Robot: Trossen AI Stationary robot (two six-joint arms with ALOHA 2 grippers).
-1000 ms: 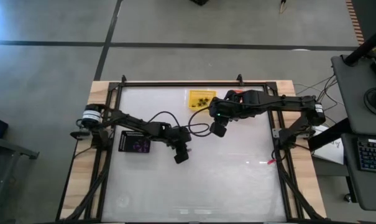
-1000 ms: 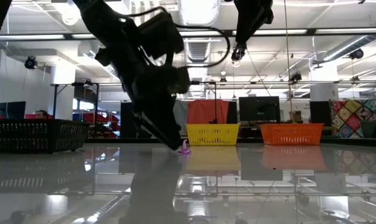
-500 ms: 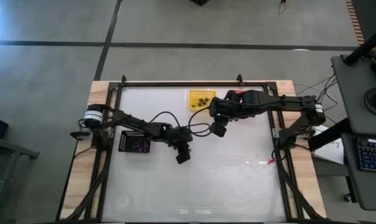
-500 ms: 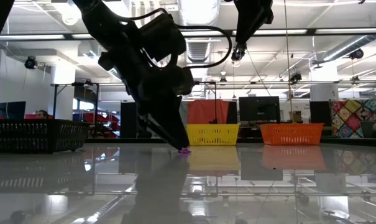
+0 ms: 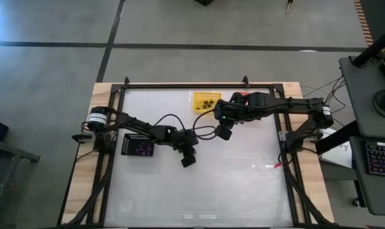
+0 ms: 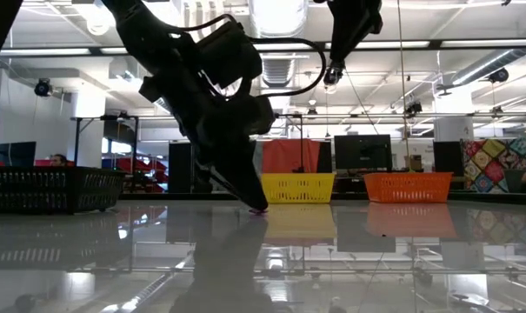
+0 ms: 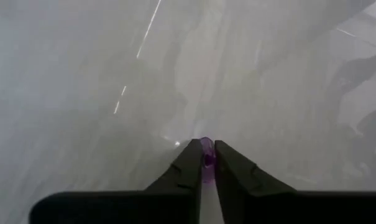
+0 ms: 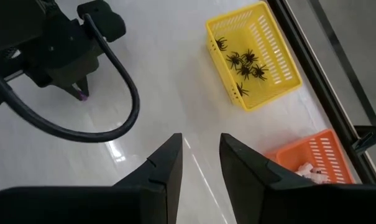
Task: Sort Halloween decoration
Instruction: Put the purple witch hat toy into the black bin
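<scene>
This is a robotics lab or workshop set in a large open industrial hall. The bench (image 5: 205,191) is a glossy white sheet in a black metal frame on a plywood base, standing on a bare grey concrete floor (image 5: 179,32) marked with dark lines. Level across the bench, the low view shows a high ceiling with exposed ducting and strip lights (image 6: 471,43), other work tables, a dark monitor (image 6: 362,153) and a patchwork quilt (image 6: 497,165) (hung at the far right). Beside the rig stands a grey desk with a keyboard (image 5: 378,159) and loose cables.
</scene>
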